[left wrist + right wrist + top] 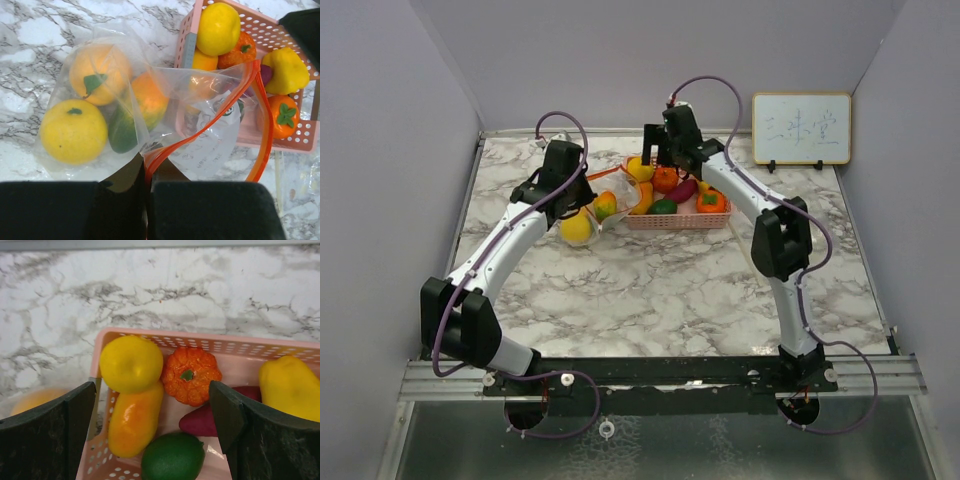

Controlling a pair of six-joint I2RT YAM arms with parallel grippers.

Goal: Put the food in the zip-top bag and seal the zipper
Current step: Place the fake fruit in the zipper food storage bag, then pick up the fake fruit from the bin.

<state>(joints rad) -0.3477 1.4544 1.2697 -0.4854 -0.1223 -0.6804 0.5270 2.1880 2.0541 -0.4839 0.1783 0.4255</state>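
The clear zip-top bag [125, 85] lies on the marble left of the pink basket and holds a yellow citrus [73, 131], an orange fruit [92, 72] and an orange-green mango [145, 102]. Its orange-red zipper [215, 117] gapes open in a loop. My left gripper [147, 185] is shut on the zipper's near end; in the top view it [582, 192] is over the bag [588, 222]. My right gripper [152, 390] is open above the basket's left end [660, 160], over a yellow fruit [131, 363], orange mango [134, 420], pumpkin [191, 375], lime [172, 457], purple vegetable [200, 422] and yellow pepper [290, 387].
The pink perforated basket [678, 222] stands at mid-back of the marble table; its rim shows in the right wrist view [225, 337] and the left wrist view [186, 45]. An orange persimmon [282, 116] sits at its right end. A whiteboard [801, 128] leans on the back wall.
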